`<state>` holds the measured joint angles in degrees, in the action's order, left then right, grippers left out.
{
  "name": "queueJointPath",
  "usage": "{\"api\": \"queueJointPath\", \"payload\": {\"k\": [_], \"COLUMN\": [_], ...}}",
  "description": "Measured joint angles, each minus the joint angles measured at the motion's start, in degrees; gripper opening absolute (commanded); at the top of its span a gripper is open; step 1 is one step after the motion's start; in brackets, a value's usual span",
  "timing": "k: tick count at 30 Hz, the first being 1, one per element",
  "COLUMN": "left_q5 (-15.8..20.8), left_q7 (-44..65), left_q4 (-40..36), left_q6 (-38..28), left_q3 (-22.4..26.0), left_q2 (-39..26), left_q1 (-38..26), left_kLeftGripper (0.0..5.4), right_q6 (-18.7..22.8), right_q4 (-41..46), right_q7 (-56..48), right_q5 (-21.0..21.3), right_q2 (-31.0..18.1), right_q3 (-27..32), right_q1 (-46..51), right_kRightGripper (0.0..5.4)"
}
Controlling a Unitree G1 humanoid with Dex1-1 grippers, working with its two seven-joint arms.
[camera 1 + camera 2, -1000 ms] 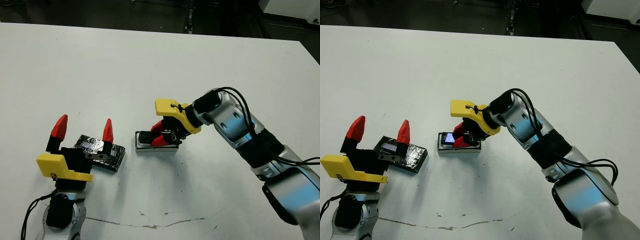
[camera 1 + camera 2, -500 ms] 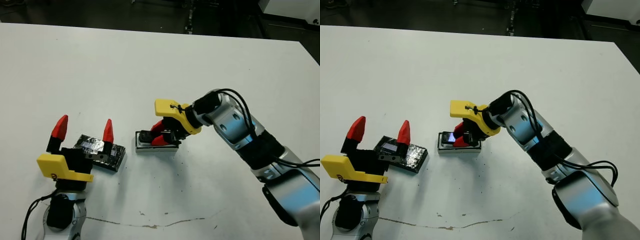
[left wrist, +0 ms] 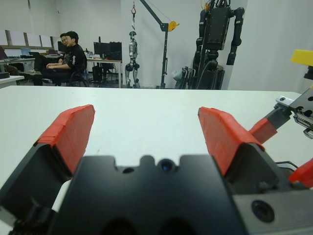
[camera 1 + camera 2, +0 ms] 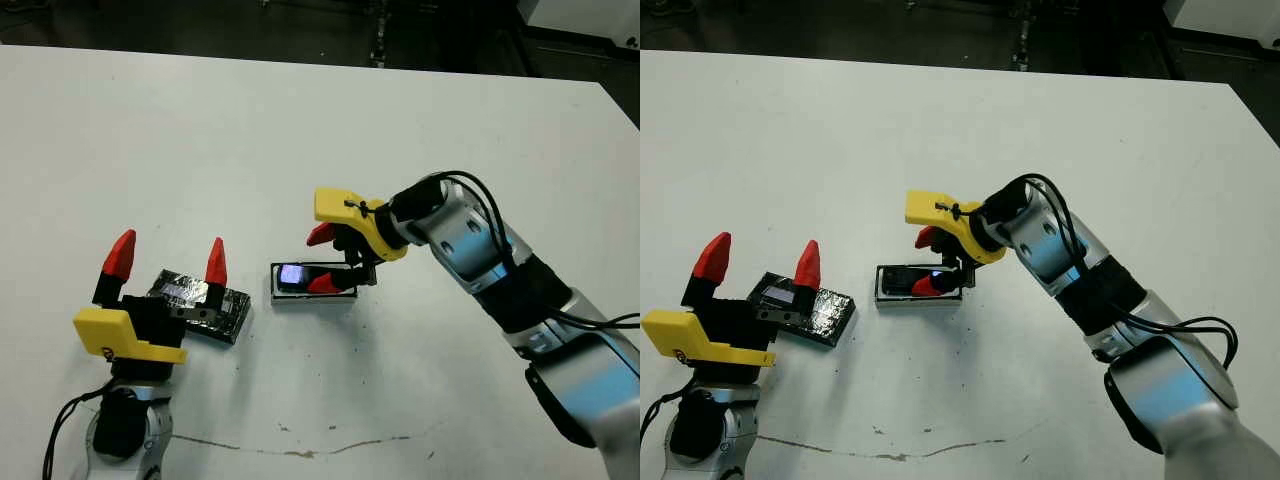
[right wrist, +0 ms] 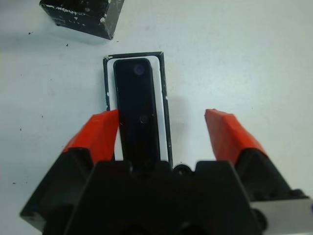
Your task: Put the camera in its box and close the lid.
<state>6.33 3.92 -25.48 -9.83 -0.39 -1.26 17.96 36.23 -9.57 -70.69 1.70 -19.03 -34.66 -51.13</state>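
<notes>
Both pincers spread wide: right pincer (image 4: 322,259) over camera (image 5: 137,110) in box (image 5: 163,105); left pincer (image 4: 168,261) above lid (image 4: 200,304). No legible writing.

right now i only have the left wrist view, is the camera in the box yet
observer: yes, the camera lies flat inside the box.
operator: is the right claw holding it
observer: no, the right claw is open at the box, not gripping the camera.
operator: where's the lid
observer: the lid lies on the table just ahead of the left claw, apart from the box.
</notes>
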Motion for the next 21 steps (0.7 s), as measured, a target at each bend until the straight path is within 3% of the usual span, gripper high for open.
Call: {"api": "queueJointPath", "payload": {"k": [3, 14, 21], "left_q5": [0.00, 0.02, 0.03], "left_q7": [-0.01, -0.01, -0.01], "left_q4": [0.00, 0.00, 0.03], "left_q6": [0.01, 0.06, 0.21], "left_q3": [-0.03, -0.12, -0.52], "left_q2": [0.07, 0.28, 0.37], "left_q1": [0.00, -0.30, -0.52], "left_kLeftGripper": [5.40, 5.40, 5.40], "right_q6": [-1.93, -0.63, 0.07], "right_q4": [0.11, 1.76, 2.22], "right_q7": [-1.38, -4.28, -4.05], "right_q5": [-0.17, -1.51, -6.02], "right_q2": [-0.67, -3.48, -4.82], "right_q3": [0.09, 3.88, 10.33], "right_q1": [-0.01, -2.91, -3.63], "right_kRightGripper": [5.39, 5.39, 5.39]}}
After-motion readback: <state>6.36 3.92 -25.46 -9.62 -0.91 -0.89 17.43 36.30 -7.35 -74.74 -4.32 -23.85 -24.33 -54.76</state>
